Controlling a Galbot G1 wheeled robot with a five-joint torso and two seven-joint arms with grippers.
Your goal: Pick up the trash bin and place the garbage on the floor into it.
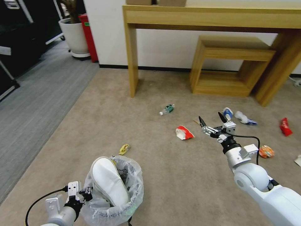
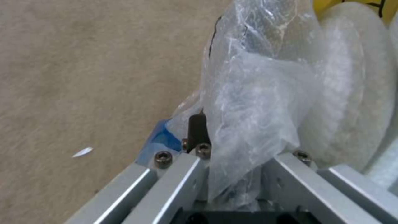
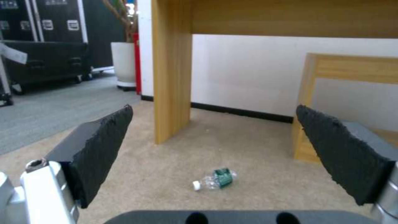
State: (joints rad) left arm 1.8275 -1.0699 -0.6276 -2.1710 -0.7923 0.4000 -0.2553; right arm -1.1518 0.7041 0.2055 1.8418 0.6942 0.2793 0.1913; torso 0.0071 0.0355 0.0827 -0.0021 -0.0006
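Observation:
The trash bin [image 1: 131, 188], lined with a crinkled clear bag [image 2: 257, 93], hangs at lower left over the beige floor [image 1: 156, 175]; a large white oval object and a yellow wrapper lie inside it. My left gripper [image 1: 86, 192] is shut on its rim. My right gripper [image 1: 211, 121] stands open above the floor, with nothing between its pads [image 3: 104, 146]. Garbage lies around it: a red-white wrapper [image 1: 184, 132] to its left, a blue-white cup [image 1: 228, 113] and tissue [image 1: 242, 117] to its right, and a green-labelled bottle [image 1: 167, 109] [image 3: 215, 180] beyond.
A yellow wrapper [image 1: 124, 149], an orange wrapper [image 1: 266, 151], a red wrapper [image 1: 285, 126] and a paper scrap [image 1: 298, 160] also lie on the carpet. A wooden desk [image 1: 131, 47] and low shelf [image 1: 232, 62] stand at the wall. Grey ribbed carpet [image 1: 34, 103] lies left.

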